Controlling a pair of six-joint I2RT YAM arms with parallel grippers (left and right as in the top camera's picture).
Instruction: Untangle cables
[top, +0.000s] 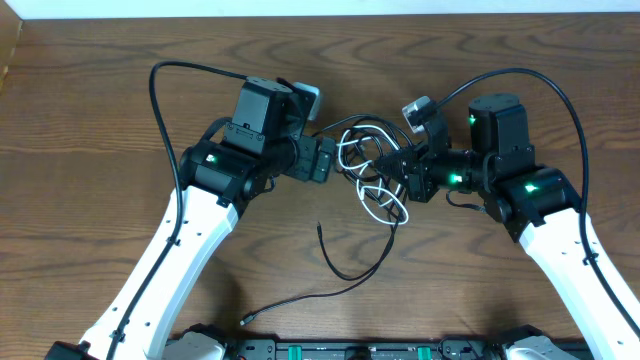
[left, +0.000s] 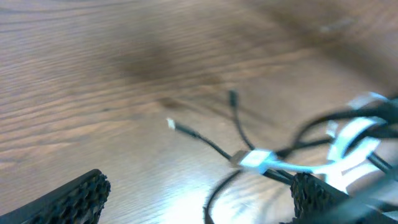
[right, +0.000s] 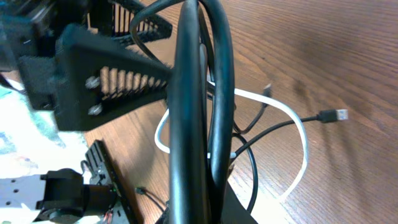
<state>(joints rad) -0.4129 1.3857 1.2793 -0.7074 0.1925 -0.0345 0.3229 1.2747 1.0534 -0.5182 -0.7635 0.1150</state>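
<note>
Cables (top: 372, 165) knotted mid-tabletop (top: 100, 100) between left claw (top: 330, 160) and right claw (top: 395, 168), one black end trailing toward the robot. Left wrist: claw spread wide and empty, knot just beyond it, seemingly poised to pick a strand. Right wrist: claw pinched together on black loops, likely anchoring the tangle for pulling apart.

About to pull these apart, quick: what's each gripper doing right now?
Left gripper: open, holding nothing.
Right gripper: closed on black cables.
</note>
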